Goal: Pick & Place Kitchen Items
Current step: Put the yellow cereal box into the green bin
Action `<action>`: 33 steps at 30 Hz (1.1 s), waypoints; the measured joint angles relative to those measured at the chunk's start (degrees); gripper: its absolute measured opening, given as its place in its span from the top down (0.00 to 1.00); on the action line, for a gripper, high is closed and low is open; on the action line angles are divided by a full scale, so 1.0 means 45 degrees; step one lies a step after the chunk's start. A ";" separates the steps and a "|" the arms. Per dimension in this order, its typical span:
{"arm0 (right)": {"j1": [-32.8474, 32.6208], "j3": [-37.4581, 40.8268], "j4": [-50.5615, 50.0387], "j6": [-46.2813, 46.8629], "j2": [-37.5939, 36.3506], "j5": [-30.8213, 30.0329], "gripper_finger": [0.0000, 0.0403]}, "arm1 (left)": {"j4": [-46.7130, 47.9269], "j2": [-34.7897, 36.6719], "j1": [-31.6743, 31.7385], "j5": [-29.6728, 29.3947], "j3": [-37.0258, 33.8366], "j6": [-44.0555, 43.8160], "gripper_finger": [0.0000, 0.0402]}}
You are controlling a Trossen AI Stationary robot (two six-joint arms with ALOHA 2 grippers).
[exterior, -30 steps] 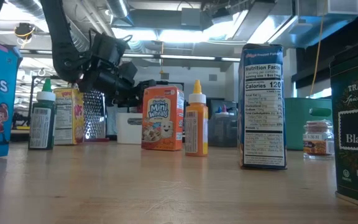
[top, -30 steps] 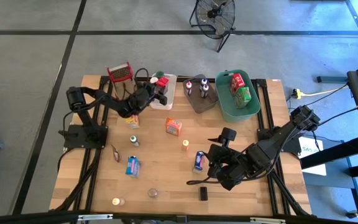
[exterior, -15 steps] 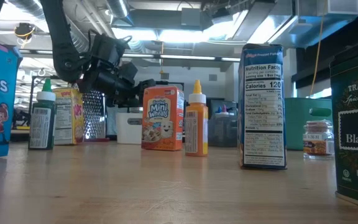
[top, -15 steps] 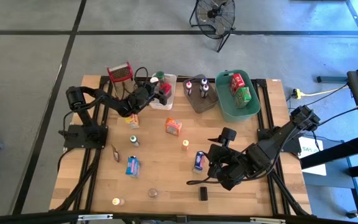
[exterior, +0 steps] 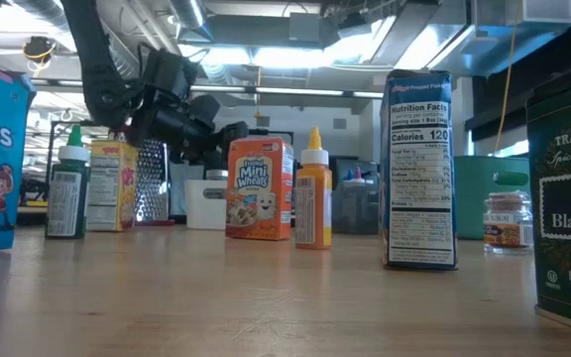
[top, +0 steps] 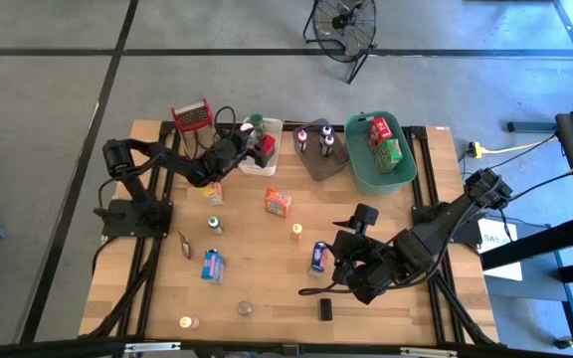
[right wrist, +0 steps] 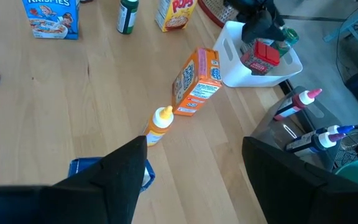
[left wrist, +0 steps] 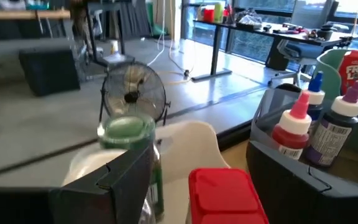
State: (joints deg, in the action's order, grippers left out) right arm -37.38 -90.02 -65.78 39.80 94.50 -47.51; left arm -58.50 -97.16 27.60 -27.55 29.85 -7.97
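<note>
My left gripper [top: 250, 146] [left wrist: 201, 162] is open at the white bin [top: 270, 159], at its side toward the table's left. A red box [top: 265, 146] [left wrist: 224, 194] lies in that bin between the open fingers, and I cannot tell whether they touch it. A green-capped bottle [left wrist: 128, 132] stands in the bin beside it. My right gripper [top: 338, 267] [right wrist: 193, 149] is open and hovers near the blue box [top: 317, 258]. An orange cereal box [top: 278, 203] [right wrist: 196, 82] and an orange squeeze bottle [top: 296, 233] [right wrist: 159, 123] stand mid-table.
A grey bin [top: 316, 164] holds squeeze bottles and a green bin [top: 378, 179] holds red and green boxes, both at the far edge. A red-rimmed metal grater [top: 193, 116] stands at the far left. A blue cereal box [top: 212, 265], a green bottle [top: 213, 225], jars and a black tin [top: 325, 309] dot the table.
My left gripper has barely moved at the white bin. The red box, which showed at the gripper's far side a second ago, now lies lower in the bin, right at the gripper's front.
</note>
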 joint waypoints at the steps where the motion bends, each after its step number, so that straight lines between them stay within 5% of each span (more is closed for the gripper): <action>1: 0.0001 0.0000 -0.0001 0.0008 0.0000 0.0004 0.34 | -0.0001 0.0174 -0.0104 -0.0051 -0.0001 0.0292 0.37; 7: 0.0002 0.0000 0.0004 0.0019 0.0000 0.0108 0.34 | 0.0216 0.1973 -0.1219 -0.0293 -0.0001 0.2906 0.37; 16: -0.0050 0.0000 0.0014 0.0298 0.0000 0.1018 0.34 | 0.3362 0.6093 -0.3971 -0.0266 0.0004 0.6873 0.37; 26: -0.0055 0.0000 0.0128 -0.0642 0.0000 0.1312 0.34 | 0.7147 1.0008 -0.6625 -0.0160 0.0004 0.7210 0.37; 33: -0.0026 0.0000 0.0094 -0.0751 0.0000 0.1268 0.34 | 0.8036 1.0999 -0.7699 -0.0143 0.0004 0.6664 0.37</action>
State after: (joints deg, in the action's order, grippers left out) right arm -37.50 -90.02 -65.36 36.42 94.50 -41.80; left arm -22.33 -47.66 -7.05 -28.19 29.87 22.01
